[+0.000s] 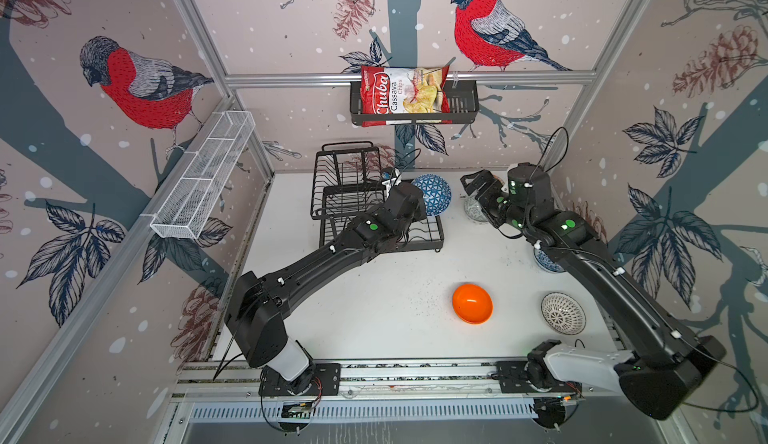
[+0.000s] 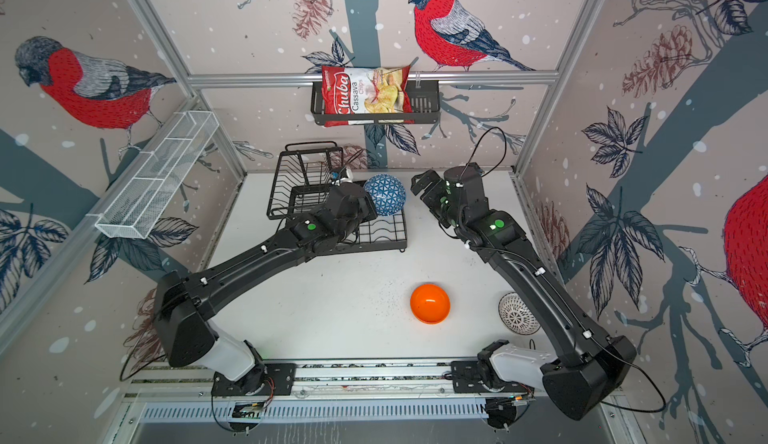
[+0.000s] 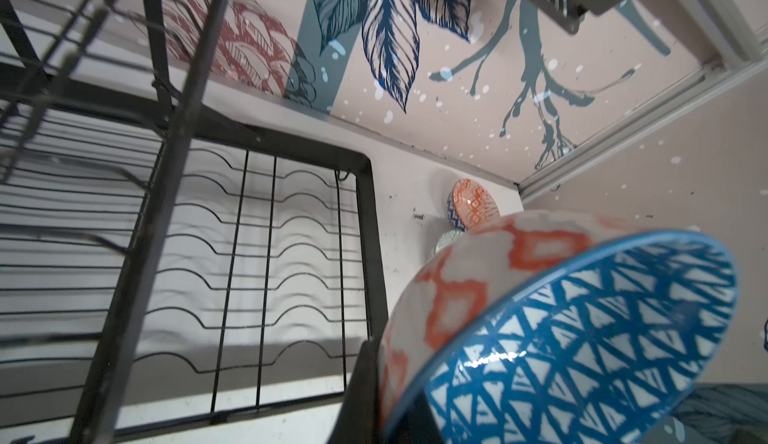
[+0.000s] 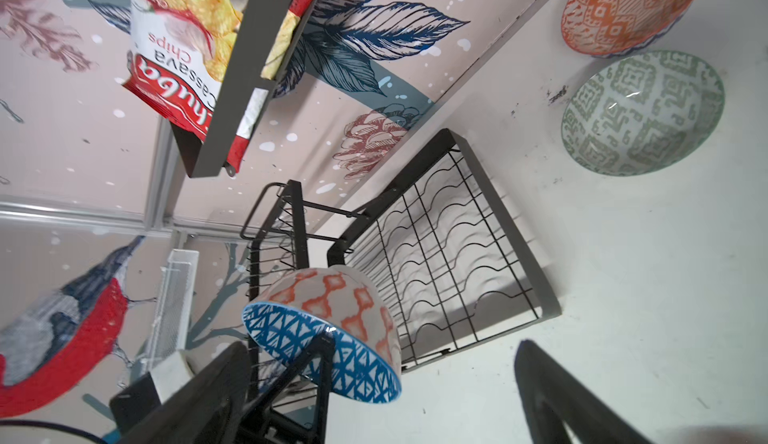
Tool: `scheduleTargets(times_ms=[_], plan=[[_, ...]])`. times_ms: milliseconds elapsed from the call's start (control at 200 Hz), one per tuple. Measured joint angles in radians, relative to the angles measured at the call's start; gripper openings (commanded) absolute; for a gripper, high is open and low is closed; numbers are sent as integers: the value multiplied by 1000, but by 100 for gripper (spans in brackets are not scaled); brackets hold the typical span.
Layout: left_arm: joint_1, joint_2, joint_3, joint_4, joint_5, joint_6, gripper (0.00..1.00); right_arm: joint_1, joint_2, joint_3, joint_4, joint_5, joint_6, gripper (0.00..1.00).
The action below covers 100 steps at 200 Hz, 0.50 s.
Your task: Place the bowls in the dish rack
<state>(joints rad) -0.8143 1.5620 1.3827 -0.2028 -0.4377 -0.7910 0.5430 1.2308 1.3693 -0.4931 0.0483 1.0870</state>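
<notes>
We find the rack [image 3: 372,234] empty — left fingers [image 3: 361,396] grip the blue bowl [image 1: 434,196] aloft beside its lower tier, right fingers [image 4: 548,392] gape on nothing, and five bowls [image 1: 472,302] wait on the desk [image 1: 374,296].

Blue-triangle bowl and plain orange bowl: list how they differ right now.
Pattern: the blue-triangle bowl has blue triangles inside and orange diamonds outside; the plain orange bowl is one glossy colour. Pose: the left gripper holds the blue-triangle bowl aloft, tipped on edge; the plain orange bowl lies flat on the table, untouched. Both are small, round, not yet racked.
</notes>
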Motion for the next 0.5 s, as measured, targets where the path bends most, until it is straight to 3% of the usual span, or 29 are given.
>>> scheduleTargets(times_ms=[245, 500], plan=[[1, -2, -28, 181, -147, 118, 0, 30, 38, 98, 83, -62, 170, 100], [0, 28, -33, 350, -201, 225, 0, 71, 101, 105, 167, -93, 338, 100]])
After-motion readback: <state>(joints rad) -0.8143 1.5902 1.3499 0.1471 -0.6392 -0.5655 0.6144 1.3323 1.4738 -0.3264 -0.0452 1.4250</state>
